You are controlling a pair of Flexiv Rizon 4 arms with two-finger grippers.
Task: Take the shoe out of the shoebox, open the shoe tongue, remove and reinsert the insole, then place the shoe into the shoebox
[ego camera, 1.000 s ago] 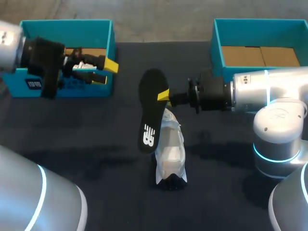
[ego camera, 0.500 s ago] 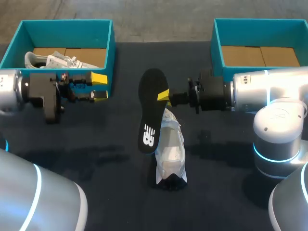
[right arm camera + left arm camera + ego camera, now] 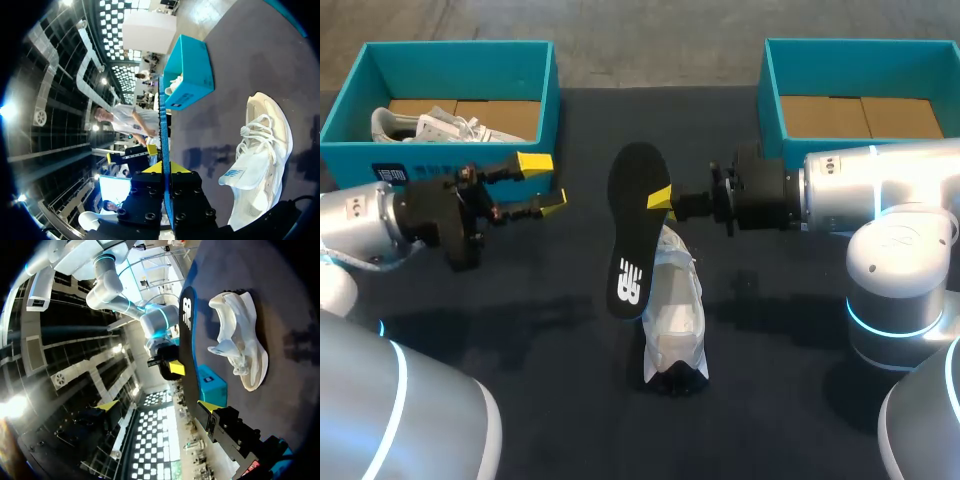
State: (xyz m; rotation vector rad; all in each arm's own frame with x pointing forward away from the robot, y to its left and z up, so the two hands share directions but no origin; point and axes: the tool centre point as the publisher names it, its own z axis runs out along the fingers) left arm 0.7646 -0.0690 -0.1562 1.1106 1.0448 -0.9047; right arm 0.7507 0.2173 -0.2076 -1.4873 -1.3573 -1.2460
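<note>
My right gripper (image 3: 661,198) is shut on the edge of a black insole (image 3: 632,232) and holds it upright above the table. Seen edge-on between the right gripper's (image 3: 161,169) fingers, the insole (image 3: 162,127) is a thin dark strip. Below it a white shoe (image 3: 675,310) lies on the dark table, toe toward the back; the same shoe (image 3: 265,150) rests beside the right gripper. My left gripper (image 3: 544,184) hangs open and holds nothing, left of the insole and just in front of the left box. The insole (image 3: 187,335) and shoe (image 3: 240,340) lie ahead of the left gripper (image 3: 159,405).
A teal shoebox (image 3: 545,110) at the back left holds a second white shoe (image 3: 430,125). Another teal shoebox (image 3: 770,90) at the back right shows only its cardboard floor. The right arm's base (image 3: 895,290) stands at the right of the table.
My left arm has lowered and turned its gripper, with its fingers open throughout. The right arm, insole and shoe have not moved.
</note>
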